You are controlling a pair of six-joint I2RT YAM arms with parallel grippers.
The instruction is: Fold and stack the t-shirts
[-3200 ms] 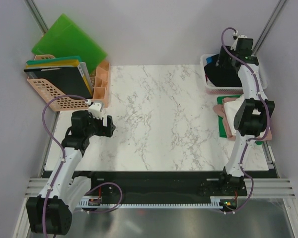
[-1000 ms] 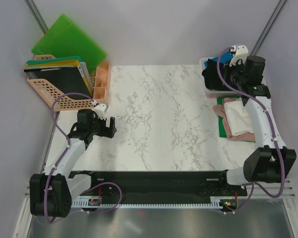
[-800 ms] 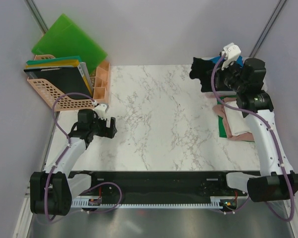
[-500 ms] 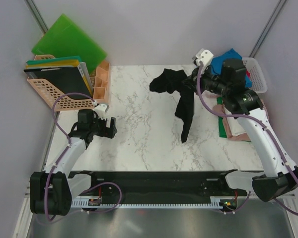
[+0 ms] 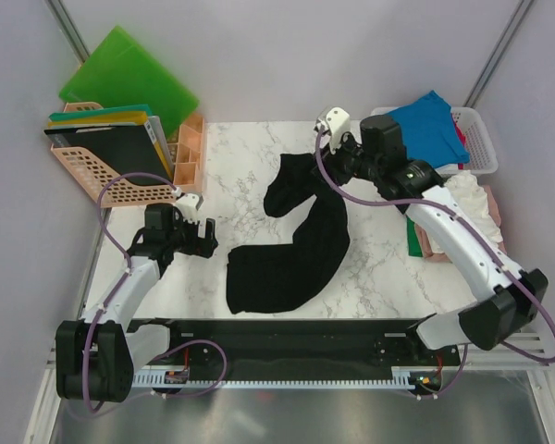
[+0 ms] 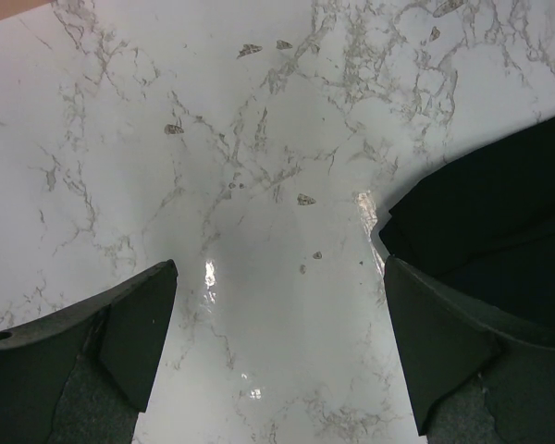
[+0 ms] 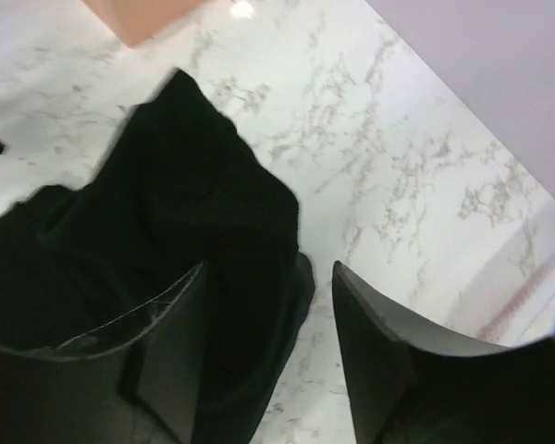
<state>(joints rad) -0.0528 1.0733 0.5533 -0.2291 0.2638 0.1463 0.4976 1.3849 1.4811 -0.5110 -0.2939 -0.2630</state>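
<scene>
Black shirt (image 5: pixel 296 240), out of far-right basket (image 5: pixel 482 154), now sprawled across table (image 5: pixel 250 157) centre. Right claw (image 7: pixel 270 268) just parted, releasing it. Left claw (image 6: pixel 279 268) spread, empty. Flattening likely next.

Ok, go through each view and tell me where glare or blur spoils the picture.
Top external: evenly lit and sharp, though the black t-shirt reads as a flat dark mass. Left wrist: bright glare spots on the marble table, otherwise crisp. Right wrist: soft throughout, edges smeared, the right end effector close and out of focus.
</scene>
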